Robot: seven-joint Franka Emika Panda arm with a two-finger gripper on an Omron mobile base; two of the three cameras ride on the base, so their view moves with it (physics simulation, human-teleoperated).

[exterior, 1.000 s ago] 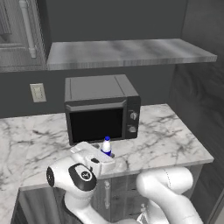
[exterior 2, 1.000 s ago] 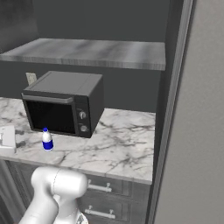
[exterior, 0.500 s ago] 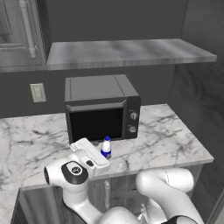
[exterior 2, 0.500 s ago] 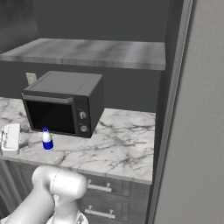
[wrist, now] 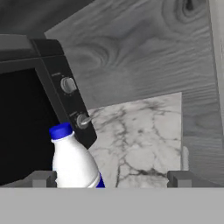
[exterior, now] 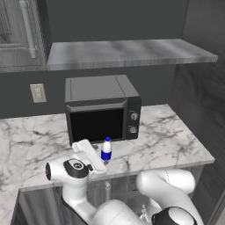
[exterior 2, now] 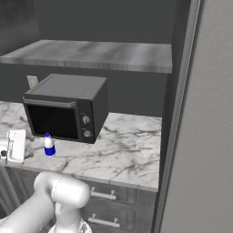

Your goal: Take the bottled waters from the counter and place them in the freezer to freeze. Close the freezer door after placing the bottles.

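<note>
A small bottled water with a blue cap and a blue label band stands upright on the white marble counter, just in front of the microwave. My gripper hovers at its near left side, level with it. In the hand view the gripper is open with its fingertips far apart. The bottle rises between them, close to the left one, and nothing is held. From the right base view the bottle is just right of the gripper. The freezer's light-grey panel fills the right side.
A black microwave sits on the counter right behind the bottle. A grey wall shelf hangs above it. A dark panel closes the counter's right end. Dark cabinet drawers run below the slab. Bare marble lies right of the bottle.
My gripper has shifted a little toward the bottle, rightward in the right base view. The bottle and microwave have stayed put, and the jaws have stayed wide.
</note>
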